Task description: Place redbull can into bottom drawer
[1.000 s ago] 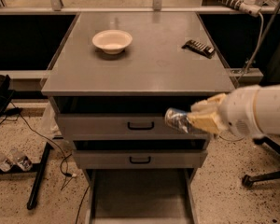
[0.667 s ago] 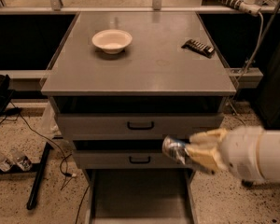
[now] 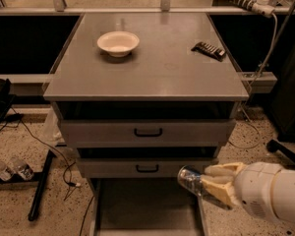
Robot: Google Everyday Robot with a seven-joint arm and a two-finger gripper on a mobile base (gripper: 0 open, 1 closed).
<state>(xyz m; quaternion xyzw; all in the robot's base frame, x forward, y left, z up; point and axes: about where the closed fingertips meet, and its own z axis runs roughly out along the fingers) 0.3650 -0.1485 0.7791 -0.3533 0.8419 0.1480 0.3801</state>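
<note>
My gripper [image 3: 214,183] is at the lower right, in front of the cabinet, and is shut on the redbull can [image 3: 190,179], a shiny silver-blue cylinder held sideways with its end pointing left. The can hangs just above the right side of the bottom drawer [image 3: 145,208], which is pulled out and shows a plain grey floor. The can sits a little below the handle of the middle drawer [image 3: 147,168].
A white bowl [image 3: 118,43] and a dark ribbed bar [image 3: 209,49] lie on the cabinet top [image 3: 152,68]. The top drawer [image 3: 147,132] is closed. Cables and a black stand [image 3: 42,181] are on the floor at left; a chair base [image 3: 285,149] at right.
My gripper has moved down with the can, from the level of the top drawer to just above the open bottom drawer.
</note>
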